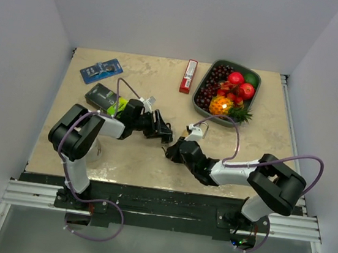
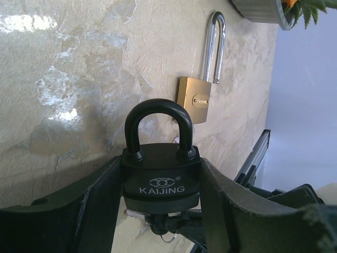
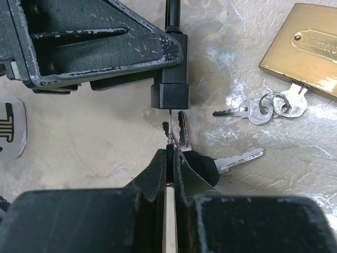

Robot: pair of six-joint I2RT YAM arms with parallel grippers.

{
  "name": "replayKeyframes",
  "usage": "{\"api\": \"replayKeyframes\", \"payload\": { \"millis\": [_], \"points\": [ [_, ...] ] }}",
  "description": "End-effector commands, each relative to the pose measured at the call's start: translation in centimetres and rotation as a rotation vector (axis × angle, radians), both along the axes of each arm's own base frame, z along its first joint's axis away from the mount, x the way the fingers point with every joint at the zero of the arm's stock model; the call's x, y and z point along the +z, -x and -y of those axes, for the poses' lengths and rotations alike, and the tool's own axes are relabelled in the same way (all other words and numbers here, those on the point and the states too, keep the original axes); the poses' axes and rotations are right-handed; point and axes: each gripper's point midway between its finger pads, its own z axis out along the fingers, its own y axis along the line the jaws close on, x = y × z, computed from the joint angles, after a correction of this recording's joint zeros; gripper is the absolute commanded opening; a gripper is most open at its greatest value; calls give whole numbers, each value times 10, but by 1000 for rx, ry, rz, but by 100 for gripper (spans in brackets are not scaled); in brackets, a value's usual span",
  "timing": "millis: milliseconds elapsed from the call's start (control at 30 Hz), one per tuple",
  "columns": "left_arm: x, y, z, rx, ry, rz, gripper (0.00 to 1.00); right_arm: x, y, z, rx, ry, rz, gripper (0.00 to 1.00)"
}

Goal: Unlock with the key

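Note:
A black padlock marked KAIJING sits clamped between the fingers of my left gripper, shackle closed and pointing away. In the right wrist view its underside faces my right gripper. That gripper is shut on the black head of a key. The key's thin blade, seen edge-on, reaches up to the lock's underside. I cannot tell how far it enters. Two more keys of the same bunch splay out beside the jaws. In the top view both grippers meet at mid-table.
A brass padlock with a long silver shackle lies just beyond, with silver keys on a ring at its base. A fruit bowl, a red packet, a blue pack and a dark box lie further back.

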Motion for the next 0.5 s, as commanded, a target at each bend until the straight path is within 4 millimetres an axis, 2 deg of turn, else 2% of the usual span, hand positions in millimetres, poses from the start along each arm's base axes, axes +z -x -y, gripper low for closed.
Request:
{"api": "replayKeyframes", "payload": {
  "millis": [0,467],
  "points": [
    [-23,28,-4,-31,-33,-94,0,37,-36,6,-179,-148,130,0],
    [-26,35,-2,-41,-43,-106,0,38,-41,1,-185,-266,142,0]
  ]
}}
